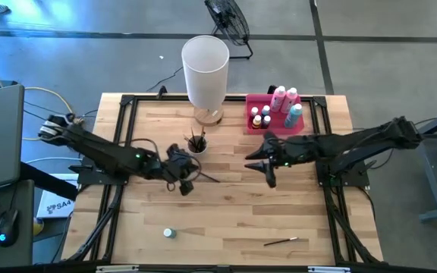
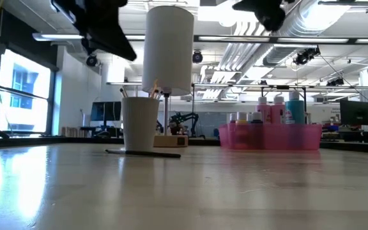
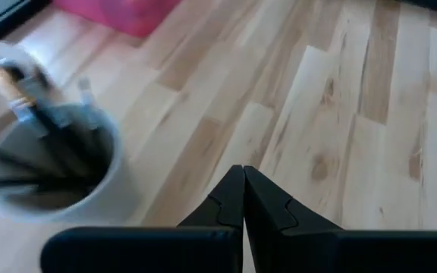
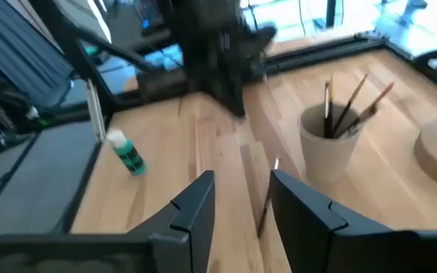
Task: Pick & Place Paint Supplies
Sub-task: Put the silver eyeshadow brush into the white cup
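Left claw [image 1: 182,184] hung pressed together near the brush cup [image 1: 196,143]; right claw [image 1: 270,177] stood apart, empty, above the table [image 1: 226,212].

Smooth pale wood table [image 1: 226,212]

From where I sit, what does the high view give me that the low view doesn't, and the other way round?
Only the high view shows the tiny white-capped green paint bottle and the loose thin dark-handled paintbrush near the table's front edge. Only the low view shows the room behind, with monitors. Both show the tall white cylinder, the white ribbed brush cup and the pink rectangular tray of bottles.
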`<move>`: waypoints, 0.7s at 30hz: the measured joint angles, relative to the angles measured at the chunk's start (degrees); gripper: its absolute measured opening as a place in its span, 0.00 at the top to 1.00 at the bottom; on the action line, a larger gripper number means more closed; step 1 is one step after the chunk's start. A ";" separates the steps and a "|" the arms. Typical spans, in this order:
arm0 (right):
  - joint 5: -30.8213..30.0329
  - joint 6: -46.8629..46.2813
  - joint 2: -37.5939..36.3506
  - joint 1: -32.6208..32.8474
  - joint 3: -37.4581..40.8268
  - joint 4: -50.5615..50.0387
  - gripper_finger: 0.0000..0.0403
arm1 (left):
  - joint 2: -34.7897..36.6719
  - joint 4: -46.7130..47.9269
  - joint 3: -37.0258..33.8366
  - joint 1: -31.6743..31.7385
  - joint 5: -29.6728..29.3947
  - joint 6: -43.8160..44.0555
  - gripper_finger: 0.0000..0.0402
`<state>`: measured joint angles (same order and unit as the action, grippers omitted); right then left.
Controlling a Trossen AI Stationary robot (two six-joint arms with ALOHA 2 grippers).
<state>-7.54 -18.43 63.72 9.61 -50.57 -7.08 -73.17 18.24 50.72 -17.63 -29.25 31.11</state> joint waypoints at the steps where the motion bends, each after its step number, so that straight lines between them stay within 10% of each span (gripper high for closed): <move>1: 0.01 0.00 1.07 0.00 1.08 1.67 0.70 | 1.42 1.91 0.00 0.00 -0.01 0.02 1.00; 21: 4.71 -6.17 25.57 -5.64 2.76 28.74 0.70 | 28.09 4.75 -8.20 -7.75 -11.19 -3.21 1.00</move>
<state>-2.83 -24.60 89.29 3.96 -47.81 21.66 -45.09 22.99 42.52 -25.38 -40.44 27.90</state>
